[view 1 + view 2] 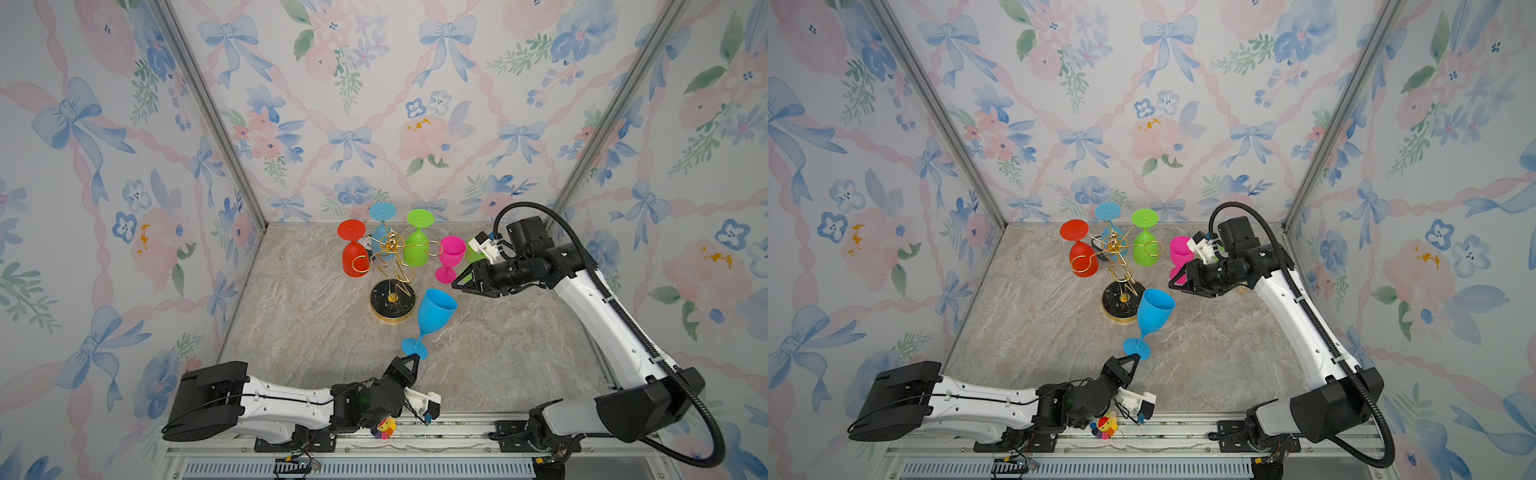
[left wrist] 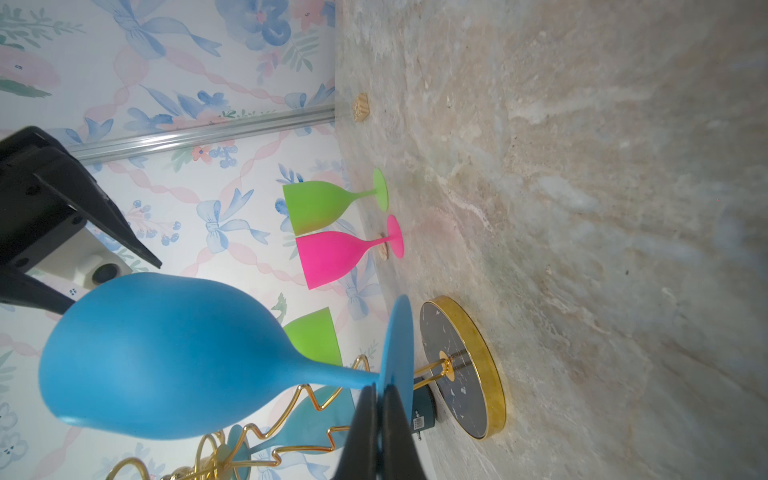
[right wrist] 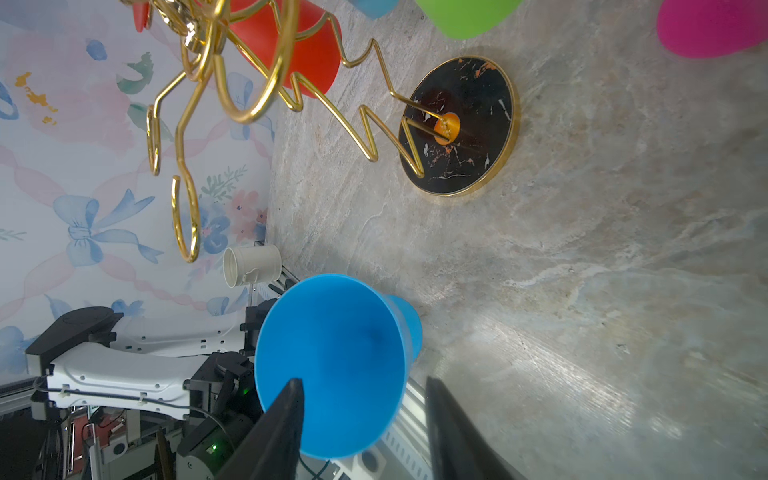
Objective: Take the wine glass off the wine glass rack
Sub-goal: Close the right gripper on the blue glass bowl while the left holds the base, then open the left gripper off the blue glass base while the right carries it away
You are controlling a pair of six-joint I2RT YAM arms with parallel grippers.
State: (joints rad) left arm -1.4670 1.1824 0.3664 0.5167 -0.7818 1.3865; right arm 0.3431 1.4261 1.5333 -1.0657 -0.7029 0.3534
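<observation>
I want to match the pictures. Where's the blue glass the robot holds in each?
Top view: blue glass just right of the black base.
Top view: blue glass there too.
Left wrist: blue glass huge, close.
Right wrist: blue glass seen mouth-on.
Shared landmark: black base.

1. The beige marbled tabletop [image 1: 519, 353] fills the lower centre in both top views.
2. The wine glass rack [image 1: 392, 305] stands on it at centre, on a round black base.
3. A pink wine glass [image 1: 452, 253] and a green wine glass [image 1: 471, 253] stand upright to the rack's right.
</observation>
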